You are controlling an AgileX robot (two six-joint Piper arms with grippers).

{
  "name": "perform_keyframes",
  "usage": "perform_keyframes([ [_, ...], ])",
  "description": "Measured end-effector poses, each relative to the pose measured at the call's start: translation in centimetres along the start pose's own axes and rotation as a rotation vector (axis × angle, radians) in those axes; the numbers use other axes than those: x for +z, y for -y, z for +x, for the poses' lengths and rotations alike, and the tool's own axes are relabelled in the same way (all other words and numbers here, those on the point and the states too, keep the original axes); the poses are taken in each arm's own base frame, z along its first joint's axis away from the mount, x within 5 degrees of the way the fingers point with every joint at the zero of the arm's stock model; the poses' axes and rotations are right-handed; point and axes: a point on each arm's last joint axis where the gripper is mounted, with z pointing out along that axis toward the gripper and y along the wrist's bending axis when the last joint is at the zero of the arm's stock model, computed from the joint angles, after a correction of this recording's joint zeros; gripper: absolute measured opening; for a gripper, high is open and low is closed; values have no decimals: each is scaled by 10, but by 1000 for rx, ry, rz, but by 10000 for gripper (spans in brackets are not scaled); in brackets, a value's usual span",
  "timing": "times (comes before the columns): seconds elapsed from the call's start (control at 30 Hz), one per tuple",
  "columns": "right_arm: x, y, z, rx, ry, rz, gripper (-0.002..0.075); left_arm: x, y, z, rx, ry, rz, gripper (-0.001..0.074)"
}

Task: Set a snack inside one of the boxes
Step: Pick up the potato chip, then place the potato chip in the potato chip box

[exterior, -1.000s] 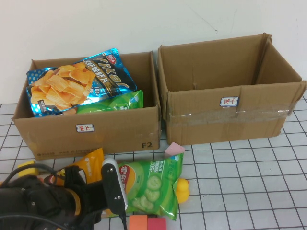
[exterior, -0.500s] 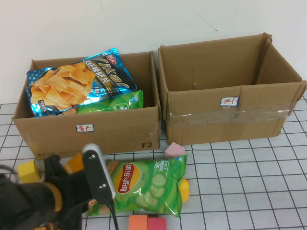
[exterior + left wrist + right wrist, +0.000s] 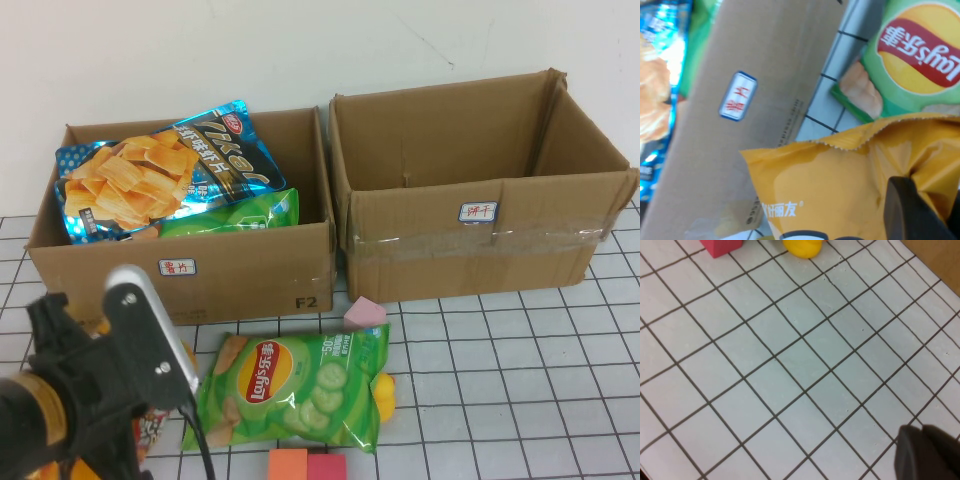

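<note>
left tool (image 3: 920, 210) pinching the orange snack bag (image 3: 840, 190): in the left wrist view a dark finger (image 3: 907, 207) presses on the crinkled bag near its serrated top edge. in the high view the left arm fills the near left corner of the table (image 3: 520, 380), and only a sliver of the bag's orange and white print (image 3: 150, 430) shows under the wrist. bag sits just in front of the left box (image 3: 240, 275), its white label (image 3: 737, 96) close by in the wrist view. green chip bag (image 3: 290, 385) lies flat on the table just right of the arm, apart from the held bag. yellow duck (image 3: 383, 392) peeks out at its right edge, pink block (image 3: 364, 312) near its far corner, orange block (image 3: 288, 465) and red block (image 3: 326, 467) at its near edge. left box already holds a blue cracker bag (image 3: 160, 175) and another green bag (image 3: 235, 215); right box (image 3: 480, 235) looks empty from here. right tool (image 3: 927, 452) out of the high view, pressed together, hovering over bare grid. versus a second ago: the left arm has swung left and lifted, uncovering the green chip bag, which now lies more level; the orange bag has left its spot beside the green one and gone with the tool.
</note>
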Motion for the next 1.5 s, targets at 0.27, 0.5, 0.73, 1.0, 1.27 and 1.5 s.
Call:
perform_keyframes([
  [0.27, 0, 0, 0, -2, 2, 1, -1, -37, -32, -29, -222, 133, -100, 29],
  [0.5, 1, 0, 1, -1, 1, 2, -1, -81, -75, -63, -225, 214, -234, 29],
  [0.73, 2, 0, 1, -1, 4, 3, -1, -91, -121, -96, -1, 187, -456, 29],
  [1.0, 2, 0, 0, -4, 10, 8, -1, -4, -143, -126, 393, 115, -533, 29],
  [1.27, 2, 0, 1, -4, 5, 4, -1, 112, -163, -101, 507, 84, -423, 27],
  [1.5, 2, 0, 1, -4, 4, 3, -1, 161, -161, -93, 296, 150, -332, 139],
])
